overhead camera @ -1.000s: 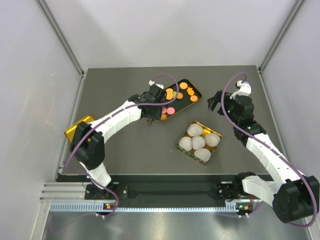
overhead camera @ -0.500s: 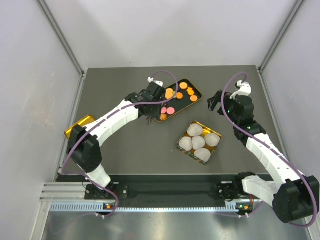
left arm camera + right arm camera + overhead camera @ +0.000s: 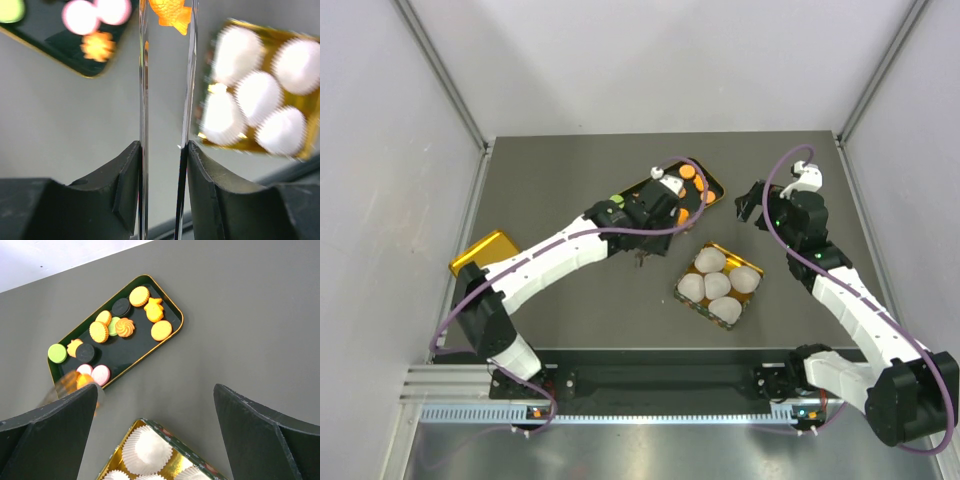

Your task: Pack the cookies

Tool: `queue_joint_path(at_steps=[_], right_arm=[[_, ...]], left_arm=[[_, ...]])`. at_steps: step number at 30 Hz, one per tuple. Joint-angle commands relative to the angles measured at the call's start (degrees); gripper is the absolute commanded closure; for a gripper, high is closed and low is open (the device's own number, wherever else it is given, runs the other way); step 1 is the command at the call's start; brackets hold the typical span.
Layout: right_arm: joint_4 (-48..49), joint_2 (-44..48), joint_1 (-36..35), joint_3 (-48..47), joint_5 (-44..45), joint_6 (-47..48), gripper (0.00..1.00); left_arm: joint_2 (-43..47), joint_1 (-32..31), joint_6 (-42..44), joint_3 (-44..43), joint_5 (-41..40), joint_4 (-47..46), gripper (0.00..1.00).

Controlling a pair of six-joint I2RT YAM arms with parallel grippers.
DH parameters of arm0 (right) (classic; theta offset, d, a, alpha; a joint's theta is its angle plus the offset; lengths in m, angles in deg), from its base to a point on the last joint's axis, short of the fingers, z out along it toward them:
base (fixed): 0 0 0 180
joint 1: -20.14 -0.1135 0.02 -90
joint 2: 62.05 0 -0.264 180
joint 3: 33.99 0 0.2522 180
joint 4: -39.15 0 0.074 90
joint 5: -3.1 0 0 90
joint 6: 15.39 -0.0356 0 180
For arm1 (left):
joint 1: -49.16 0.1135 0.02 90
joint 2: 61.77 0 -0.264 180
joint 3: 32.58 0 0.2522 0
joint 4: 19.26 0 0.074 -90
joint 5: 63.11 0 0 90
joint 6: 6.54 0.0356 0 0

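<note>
Cookie (image 3: 170,11), seemingly fish-shaped, lies crosswise, pinched by tongs in left gripper (image 3: 167,22); right gripper (image 3: 157,435) gapes empty.

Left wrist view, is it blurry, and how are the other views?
Left wrist view: the white paper cups and pink cookies are smeared, while the clear tongs in the left gripper look sharp. Right wrist view: the tray is crisp. Top view: even light, no glare.

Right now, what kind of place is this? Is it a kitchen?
Probably a robot test booth: plain walls box in a dark table, two robot arms stand at its near edge, and a tray of cookies sits near a gold tin of paper cups.
</note>
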Motion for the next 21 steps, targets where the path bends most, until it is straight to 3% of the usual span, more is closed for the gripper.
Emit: queue_joint_path(at_steps=[1, 10, 21], right_arm=[[1.3, 0.0, -0.1, -2.6, -0.2, 0.9, 0.00], [1.3, -0.1, -0.2, -3.0, -0.2, 0.9, 0.00], [1.3, -0.1, -0.2, -2.8, -0.3, 0.9, 0.00]], left_arm=[[2.5, -3.6, -1.7, -2.7, 0.3, 0.3, 0.60], [0.5, -8.9, -3.0, -2.5, 0.5, 0.3, 0.60], [-2.3, -10.4, -3.2, -2.1, 1.8, -0.9, 0.59]])
